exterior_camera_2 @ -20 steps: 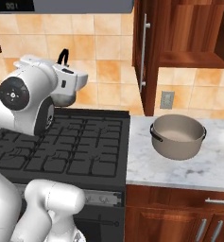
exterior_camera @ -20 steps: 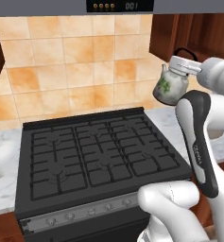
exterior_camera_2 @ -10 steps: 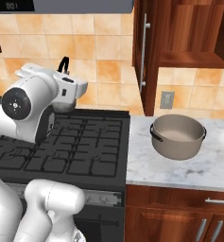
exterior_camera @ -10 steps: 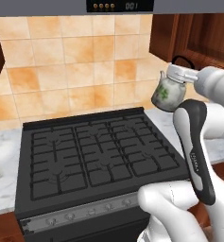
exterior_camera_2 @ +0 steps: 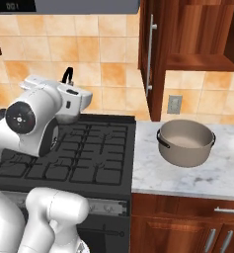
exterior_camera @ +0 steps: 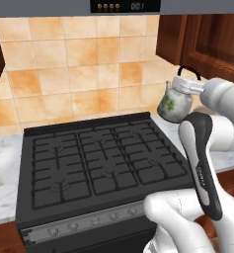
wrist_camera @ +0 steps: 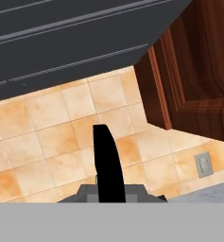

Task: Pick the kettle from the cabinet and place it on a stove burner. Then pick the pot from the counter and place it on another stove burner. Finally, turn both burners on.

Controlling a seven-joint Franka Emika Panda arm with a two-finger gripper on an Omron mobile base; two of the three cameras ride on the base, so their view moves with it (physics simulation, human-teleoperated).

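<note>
left base view: kettle held tilted in the air in front of the black range, clear of the grates, jaws pinched on its black handle. marble worktop flanking the range.

right base view: pot sitting on the worktop right of the range, below the open cabinet; kettle handle peeking above the white wrist.

hand view: black handle rising between the jaws, tiled wall behind.

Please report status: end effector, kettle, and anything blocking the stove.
End effector shut on kettle, held in the air in front of the stove. Pot on counter. Nothing on the burners.
</note>
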